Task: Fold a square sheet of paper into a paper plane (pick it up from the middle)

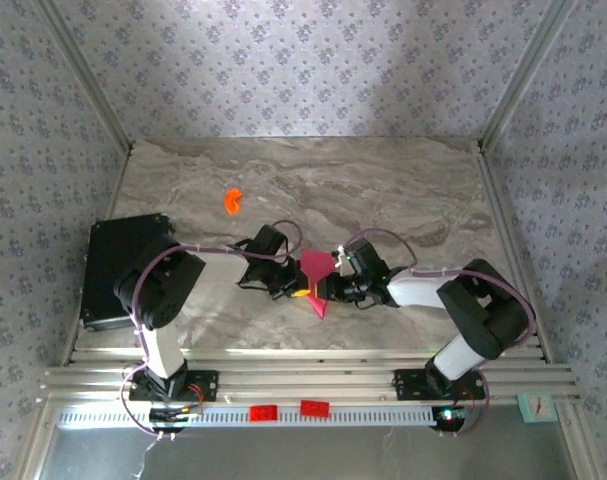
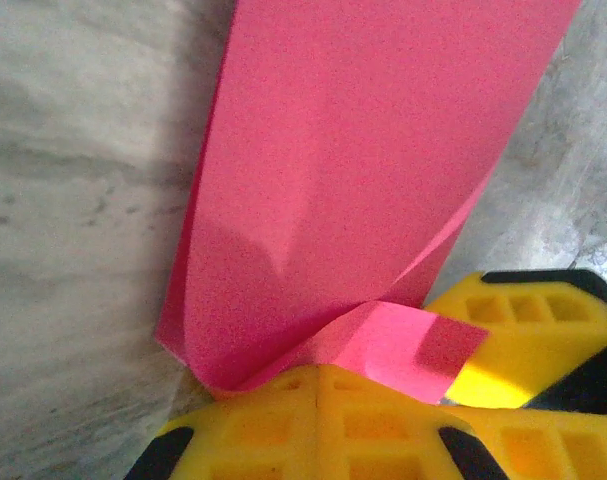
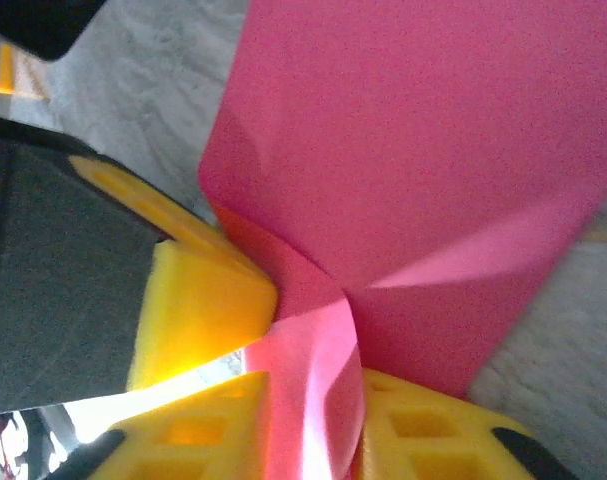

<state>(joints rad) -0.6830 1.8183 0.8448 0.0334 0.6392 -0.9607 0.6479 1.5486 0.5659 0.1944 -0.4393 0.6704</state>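
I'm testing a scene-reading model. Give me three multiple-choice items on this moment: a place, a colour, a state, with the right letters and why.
1. Where is the small orange piece?
A. on the paper
B. on the table, apart from the paper
C. in the left pincer

2. What colour is the paper?
A. white
B. green
C. magenta-pink

3. How is the left pincer?
A. shut on the paper
B. open, holding nothing
C. shut on the small orange piece

Answers: 1 B, it lies on bare table in the top view; 2 C, both wrist views show it; 3 A, its yellow fingers meet with the paper pinched between.
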